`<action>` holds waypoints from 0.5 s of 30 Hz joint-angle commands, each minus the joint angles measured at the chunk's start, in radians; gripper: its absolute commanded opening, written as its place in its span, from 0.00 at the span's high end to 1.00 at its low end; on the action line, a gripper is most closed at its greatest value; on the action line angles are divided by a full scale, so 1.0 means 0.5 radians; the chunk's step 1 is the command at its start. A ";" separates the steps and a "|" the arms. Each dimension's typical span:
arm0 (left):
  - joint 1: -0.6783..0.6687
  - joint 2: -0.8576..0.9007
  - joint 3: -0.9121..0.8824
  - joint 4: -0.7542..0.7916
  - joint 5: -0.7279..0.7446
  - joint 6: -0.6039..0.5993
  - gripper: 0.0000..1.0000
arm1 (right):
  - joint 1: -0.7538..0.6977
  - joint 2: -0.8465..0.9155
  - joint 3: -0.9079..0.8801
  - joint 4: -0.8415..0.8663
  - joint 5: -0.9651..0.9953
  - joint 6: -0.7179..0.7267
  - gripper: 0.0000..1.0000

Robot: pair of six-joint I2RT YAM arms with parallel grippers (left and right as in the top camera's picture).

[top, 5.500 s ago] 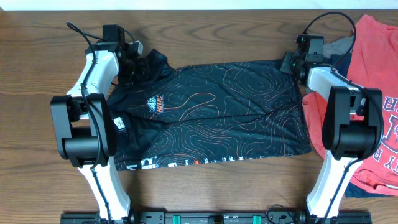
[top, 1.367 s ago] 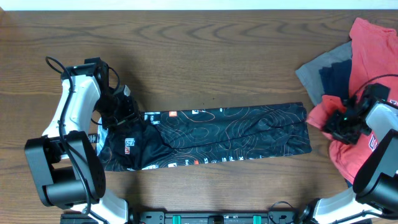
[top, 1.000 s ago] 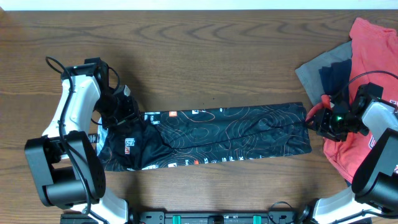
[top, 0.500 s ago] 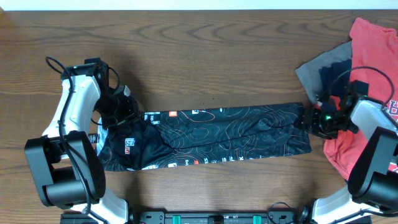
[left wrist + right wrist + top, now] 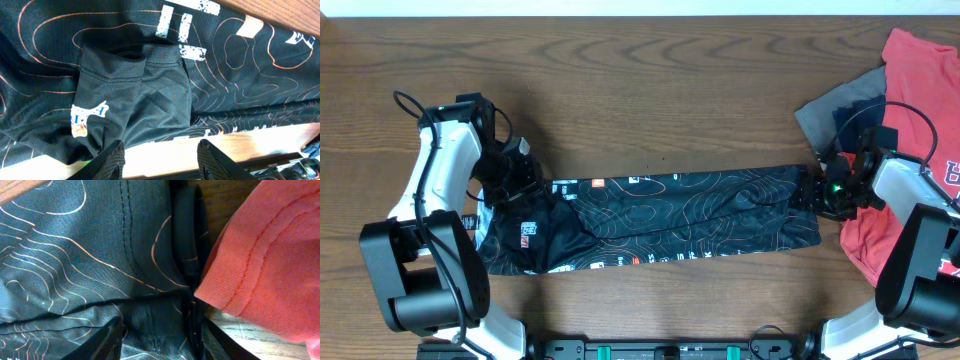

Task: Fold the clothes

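Stretching across a dark wood-grain table point(image 5: 650, 90), with a strip of white wall point(image 5: 620, 7) along the far edge, the black jersey point(image 5: 680, 220) lies folded into a long band in the overhead view. The left gripper point(image 5: 518, 180) sits at the jersey's left end and the right gripper point(image 5: 817, 193) at its right end. Beyond that right end lies a heap: a red T-shirt point(image 5: 920, 80), a grey garment point(image 5: 820, 118) and a navy garment point(image 5: 855, 120).

From the left wrist, the jersey point(image 5: 140, 100) fills most of the view, with bare table point(image 5: 280, 15) past its upper edge. The left gripper point(image 5: 160, 149) is partly open and grips nothing.

From the right wrist, the jersey's point(image 5: 75, 255) hemmed end meets the red T-shirt point(image 5: 260, 255), which overlaps it. The right gripper point(image 5: 157, 330) is parted, with jersey cloth between its fingers.
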 commanded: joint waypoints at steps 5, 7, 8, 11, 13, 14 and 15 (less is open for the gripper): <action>0.005 -0.030 0.003 -0.011 0.015 0.040 0.51 | 0.020 0.027 -0.040 0.083 0.294 0.093 0.54; 0.005 -0.030 0.003 -0.011 0.015 0.040 0.51 | 0.020 0.027 -0.040 0.104 0.287 0.093 0.65; 0.005 -0.030 0.003 -0.012 0.015 0.040 0.51 | 0.020 0.027 -0.040 0.105 0.287 0.093 0.75; 0.005 -0.030 0.003 -0.012 0.015 0.040 0.51 | 0.021 0.027 -0.040 0.096 0.268 0.092 0.95; 0.005 -0.030 0.003 -0.012 0.015 0.040 0.51 | 0.027 0.027 -0.040 0.093 0.230 0.091 0.96; 0.005 -0.030 0.003 -0.012 0.015 0.040 0.51 | 0.035 0.027 -0.040 0.092 0.212 0.088 0.95; 0.005 -0.030 0.003 -0.012 0.015 0.040 0.51 | 0.045 0.027 -0.041 0.088 0.195 0.072 0.92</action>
